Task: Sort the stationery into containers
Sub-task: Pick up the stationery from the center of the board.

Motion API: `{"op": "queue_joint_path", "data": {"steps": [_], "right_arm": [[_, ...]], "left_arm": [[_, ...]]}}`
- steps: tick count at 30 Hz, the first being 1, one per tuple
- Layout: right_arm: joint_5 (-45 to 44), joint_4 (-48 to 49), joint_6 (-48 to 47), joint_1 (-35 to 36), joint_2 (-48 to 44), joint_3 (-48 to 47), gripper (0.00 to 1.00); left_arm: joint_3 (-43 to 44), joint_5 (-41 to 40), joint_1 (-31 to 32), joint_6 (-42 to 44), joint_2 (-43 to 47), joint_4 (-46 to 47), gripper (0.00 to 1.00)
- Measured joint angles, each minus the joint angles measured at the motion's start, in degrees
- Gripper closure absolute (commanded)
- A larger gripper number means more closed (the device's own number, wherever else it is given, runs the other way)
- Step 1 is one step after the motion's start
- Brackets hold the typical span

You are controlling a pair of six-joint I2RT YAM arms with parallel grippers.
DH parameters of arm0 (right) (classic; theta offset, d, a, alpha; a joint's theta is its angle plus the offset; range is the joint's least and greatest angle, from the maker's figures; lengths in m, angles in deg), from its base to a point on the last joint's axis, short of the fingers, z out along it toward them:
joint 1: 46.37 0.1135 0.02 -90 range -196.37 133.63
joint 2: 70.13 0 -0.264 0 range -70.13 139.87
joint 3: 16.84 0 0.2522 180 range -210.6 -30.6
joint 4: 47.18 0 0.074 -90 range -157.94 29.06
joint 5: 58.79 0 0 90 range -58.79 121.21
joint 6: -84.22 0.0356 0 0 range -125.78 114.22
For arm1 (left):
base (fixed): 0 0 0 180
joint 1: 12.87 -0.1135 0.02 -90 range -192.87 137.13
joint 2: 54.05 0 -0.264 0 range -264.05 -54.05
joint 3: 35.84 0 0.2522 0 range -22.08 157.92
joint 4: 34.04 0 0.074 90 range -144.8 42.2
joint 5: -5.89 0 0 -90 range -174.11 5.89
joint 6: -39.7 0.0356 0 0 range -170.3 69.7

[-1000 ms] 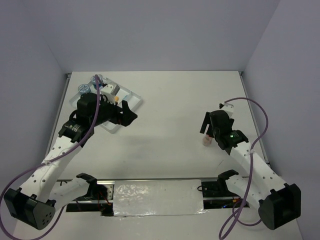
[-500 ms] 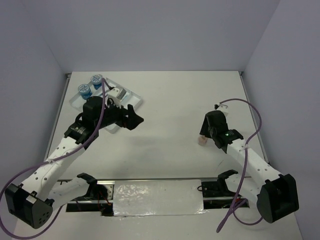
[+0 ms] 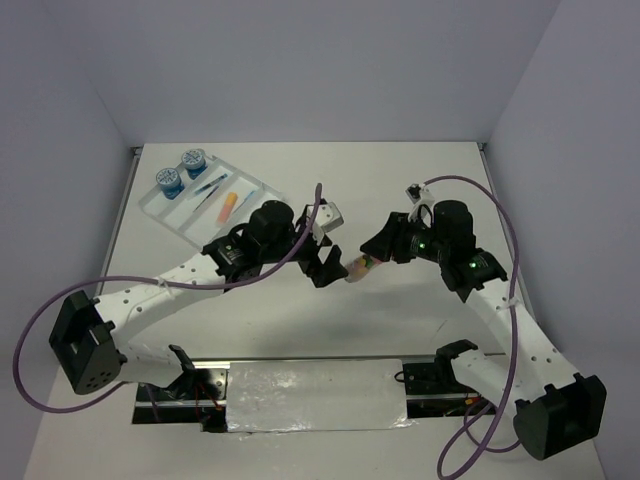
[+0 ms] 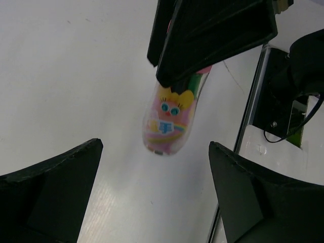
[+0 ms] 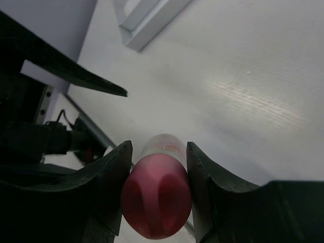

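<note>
Both arms have swung inward since a second ago, and the pink-capped glue stick point(image 3: 360, 267) is now hanging tilted over the table point(image 3: 400, 180), its cap end being clamped between the jaws of the right gripper point(image 3: 376, 258) and its printed body sticking out beyond them. The left gripper point(image 3: 328, 267) is holding its jaws spread wide, the stick's free end facing their gap and touching neither finger. Well behind those left jaws, the tray point(image 3: 178, 207) is carrying two rolls point(image 3: 167, 180), pens point(image 3: 208, 186) and an orange marker point(image 3: 230, 205)
</note>
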Motion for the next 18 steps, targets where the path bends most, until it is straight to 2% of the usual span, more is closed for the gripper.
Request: {"op": "queue_joint_path", "data": {"steps": [4,10,13,15,16,17,18], "right_arm": [[7.6,2.0,2.3,0.0,-1.4,0.6,1.00],[12.7,5.9,5.3,0.2,-2.6,0.7,1.00],[13.2,6.9,6.1,0.6,-2.7,0.7,1.00],[13.4,6.9,6.2,0.9,-2.6,0.7,0.99],[12.9,7.1,6.2,1.0,-2.6,0.7,0.96],[12.9,7.4,6.3,1.1,-2.6,0.9,0.89],[12.6,7.6,6.2,1.0,-2.7,1.0,0.57]], "left_arm": [[1.2,1.9,1.6,1.8,-0.7,0.2,0.01],[1.7,4.9,3.6,1.8,-4.0,1.1,0.02],[2.4,5.0,4.3,1.7,-6.7,1.2,0.13],[2.4,4.9,4.5,1.1,-7.7,1.4,0.55],[2.4,5.3,4.5,1.9,-8.1,1.6,0.90],[2.6,4.8,4.7,1.5,-8.4,1.7,1.00],[2.8,4.5,4.7,1.3,-8.6,1.6,1.00]]}}
